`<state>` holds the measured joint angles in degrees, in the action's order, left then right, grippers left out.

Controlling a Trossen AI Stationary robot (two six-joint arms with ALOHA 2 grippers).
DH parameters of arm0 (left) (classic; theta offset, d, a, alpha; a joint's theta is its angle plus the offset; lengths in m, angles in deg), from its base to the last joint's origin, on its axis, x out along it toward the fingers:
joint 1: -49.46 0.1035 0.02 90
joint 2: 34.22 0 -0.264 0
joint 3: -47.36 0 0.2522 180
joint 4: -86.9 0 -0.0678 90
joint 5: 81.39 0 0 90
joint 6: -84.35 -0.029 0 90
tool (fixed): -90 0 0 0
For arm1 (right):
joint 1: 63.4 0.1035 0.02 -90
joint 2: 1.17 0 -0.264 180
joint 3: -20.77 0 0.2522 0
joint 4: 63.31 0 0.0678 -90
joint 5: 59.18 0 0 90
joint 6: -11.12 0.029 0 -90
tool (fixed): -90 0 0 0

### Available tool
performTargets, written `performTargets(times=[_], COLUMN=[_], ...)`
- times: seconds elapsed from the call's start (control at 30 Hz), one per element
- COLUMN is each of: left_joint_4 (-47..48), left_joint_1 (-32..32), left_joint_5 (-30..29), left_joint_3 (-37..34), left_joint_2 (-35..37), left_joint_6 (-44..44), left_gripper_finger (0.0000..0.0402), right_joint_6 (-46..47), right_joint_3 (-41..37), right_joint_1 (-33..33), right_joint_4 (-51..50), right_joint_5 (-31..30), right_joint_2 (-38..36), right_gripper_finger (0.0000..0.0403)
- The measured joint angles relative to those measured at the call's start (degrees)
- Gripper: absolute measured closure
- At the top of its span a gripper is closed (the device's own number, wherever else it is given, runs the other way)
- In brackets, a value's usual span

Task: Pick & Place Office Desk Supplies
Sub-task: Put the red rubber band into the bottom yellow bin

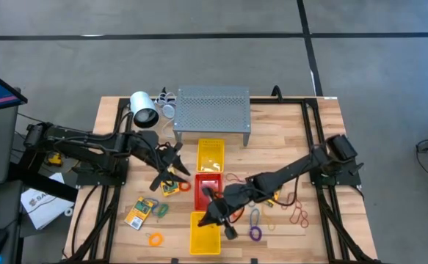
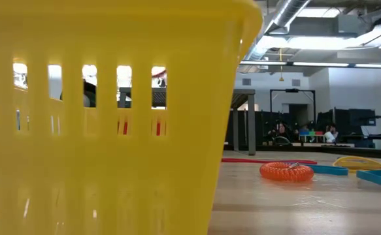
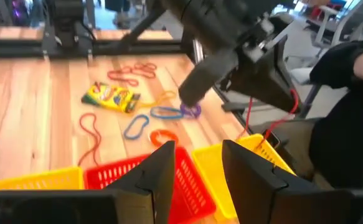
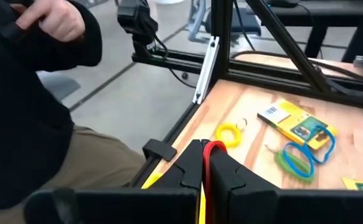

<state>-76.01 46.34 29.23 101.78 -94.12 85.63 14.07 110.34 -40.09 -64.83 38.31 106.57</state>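
From above, the left tool (image 1: 171,174) hangs over the table (image 1: 287,139) beside the red tray (image 1: 208,185), just above a yellow card packet (image 1: 169,188), fingers apart and empty; a second card packet (image 1: 138,213) lies nearer the front edge, with an orange ring (image 1: 155,238) close by. The right tool (image 1: 219,218) sits over the front yellow tray (image 1: 204,236); a purple loop (image 1: 255,234) lies beside that tray. The low view is filled by the yellow tray's slotted wall (image 2: 105,117), with an orange coiled ring (image 2: 287,172) flat on the wood beyond. In the left wrist view the two fingers (image 3: 159,177) stand parted with nothing between them, above the red tray (image 3: 190,186). In the right wrist view the tool (image 4: 207,163) is closed on a thin red band (image 4: 213,148), and a person's hand (image 4: 63,18) shows off the table.
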Motion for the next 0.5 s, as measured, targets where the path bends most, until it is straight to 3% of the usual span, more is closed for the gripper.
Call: performTargets(times=[0.2, 0.5], left_joint_4=[2.85, 3.56], left_joint_1=[0.00, -0.28], left_joint_5=[-3.47, -5.08], left_joint_3=[-1.99, -7.97], left_joint_2=[0.84, 7.13], left_joint_6=[0.19, 5.38], left_gripper_finger=[0.0280, 0.0280], right_joint_6=[1.81, 5.94], right_joint_3=[0.00, 0.01], right_joint_1=[1.98, 4.43], right_joint_4=[-0.32, -0.57], right_joint_5=[-6.29, -9.44], right_joint_2=[0.00, 0.31], right_gripper_finger=[0.0403, 0.0403])
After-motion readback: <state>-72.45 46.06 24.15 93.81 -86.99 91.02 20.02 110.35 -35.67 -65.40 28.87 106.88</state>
